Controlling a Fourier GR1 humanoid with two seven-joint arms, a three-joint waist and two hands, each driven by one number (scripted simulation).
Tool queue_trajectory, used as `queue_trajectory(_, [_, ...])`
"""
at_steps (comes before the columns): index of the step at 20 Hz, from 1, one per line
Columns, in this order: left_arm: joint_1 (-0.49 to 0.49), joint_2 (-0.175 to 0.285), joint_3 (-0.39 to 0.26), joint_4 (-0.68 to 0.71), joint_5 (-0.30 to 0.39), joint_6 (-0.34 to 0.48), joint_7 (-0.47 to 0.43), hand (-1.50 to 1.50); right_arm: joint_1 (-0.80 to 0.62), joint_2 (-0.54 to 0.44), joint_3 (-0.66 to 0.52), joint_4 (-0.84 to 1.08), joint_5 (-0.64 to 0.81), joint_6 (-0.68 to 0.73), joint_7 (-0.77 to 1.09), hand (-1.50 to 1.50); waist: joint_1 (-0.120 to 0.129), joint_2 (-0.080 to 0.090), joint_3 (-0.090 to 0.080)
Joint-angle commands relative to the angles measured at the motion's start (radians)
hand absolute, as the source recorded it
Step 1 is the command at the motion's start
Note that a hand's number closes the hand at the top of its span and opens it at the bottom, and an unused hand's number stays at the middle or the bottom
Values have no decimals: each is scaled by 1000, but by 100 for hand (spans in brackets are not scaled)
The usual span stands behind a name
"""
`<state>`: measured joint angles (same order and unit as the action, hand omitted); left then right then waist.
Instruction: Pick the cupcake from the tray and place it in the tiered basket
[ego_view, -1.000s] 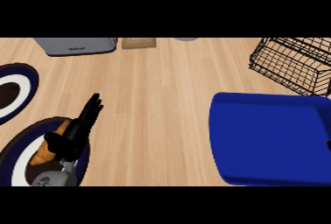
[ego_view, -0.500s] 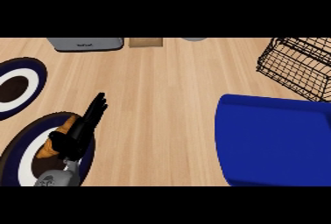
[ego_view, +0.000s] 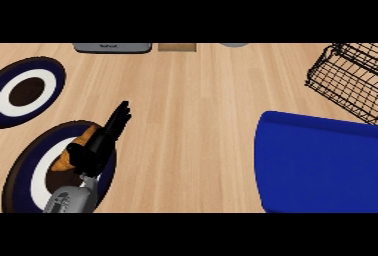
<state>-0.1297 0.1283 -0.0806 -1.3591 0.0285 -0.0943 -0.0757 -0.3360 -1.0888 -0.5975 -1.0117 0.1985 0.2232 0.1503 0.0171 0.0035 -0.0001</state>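
Head view, looking steeply down on a pale wooden counter (ego_view: 199, 95). A blue tray (ego_view: 317, 165) filled the lower right, cut off by the edge of the view. No cupcake showed on the part of it that could be seen, so where the cupcake was could not be told. A black wire tiered basket (ego_view: 347, 80) stood at the upper right, just beyond the tray's far corner, and nothing could be made out inside it.

The left hand (ego_view: 100, 142) lay at the lower left with its fingers straight and held together, pointing up and to the right, holding nothing. It hung over a dark-rimmed plate (ego_view: 22, 170) that carried an orange-brown piece of food (ego_view: 70, 157), partly hidden by the hand. A second dark-rimmed plate (ego_view: 52, 67) sat beyond it, at the left edge. The right hand did not show.

By the look of it, the task had hardly begun: nothing was picked up and the hand was well apart from both tray and basket.

Along the far edge stood a grey appliance (ego_view: 112, 47) bearing a small dark mark too small to read, and a tan box (ego_view: 177, 47) with no writing visible
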Motion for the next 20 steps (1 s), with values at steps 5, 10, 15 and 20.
queue_trajectory(5, [-29, -55, -32, 79, -50, 26, -62, 0, -373, -24, 182, 219, 63, -4, 108, 150, 28, 10, 0])
queue_trajectory(10, [-50, -10, -6, 30, -15, -20, 10, 0, -576, 47, 282, 315, 146, -59, 154, 150, 50, 13, 0])
queue_trajectory(15, [-77, -6, 18, 97, -23, -20, -56, 0, -712, 91, 344, 461, 217, -43, 140, 150, 45, 16, 0])
queue_trajectory(20, [-52, -31, -10, 4, -12, -16, 31, 0, -749, 152, 334, 614, 247, -115, 36, 150, 49, 15, 2])
